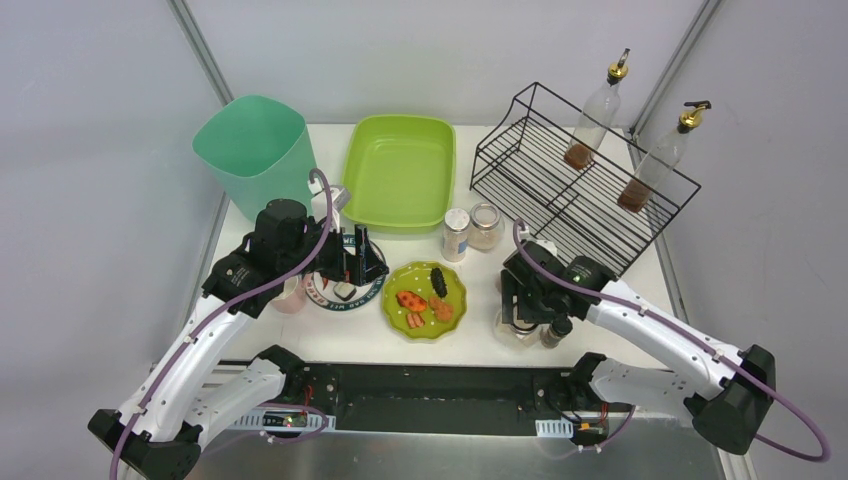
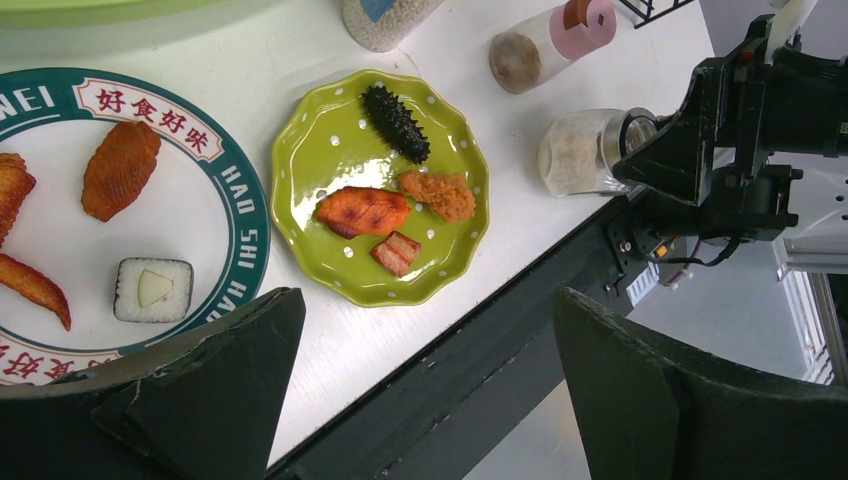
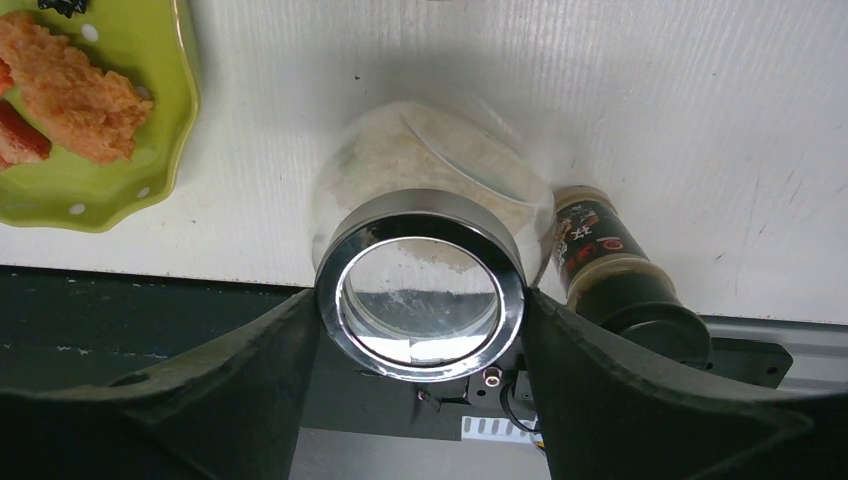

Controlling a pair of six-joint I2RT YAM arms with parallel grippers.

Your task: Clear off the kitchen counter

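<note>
I'm watching the right gripper (image 3: 420,300) first: its two dark fingers are pressing in on either side of the silver-rimmed lid of a clear glass jar of pale grains (image 3: 420,165), so it is clamping that jar. The kitchen counter (image 1: 480,325) is lying directly beneath that hand, and the jar is sitting at the counter's near right edge, just above the black rail (image 1: 430,395). I can't tell whether the jar's base is resting on the surface. A small spice bottle with a black cap and dark label (image 3: 600,250) is standing just beside the jar on its right.

The left gripper (image 2: 428,300) is hanging high over the counter with its fingers spread wide and nothing between them. One finger is overlapping the rim of a round white plate with a teal border and Chinese lettering (image 2: 60,240); the other is also hanging above the counter.

The counter itself is showing as a smooth, matte white rectangle. Between the two hands, a lime-green scalloped plate with white dots (image 2: 460,250) is carrying a black ridged piece and three orange pieces. Further back I'm seeing two small jars (image 1: 470,232) side by side, a lime-green rectangular tub (image 1: 400,175), a mint-green bin (image 1: 255,150) at the far left corner and a black wire rack (image 1: 545,195) at the right, holding two pump bottles.
</note>
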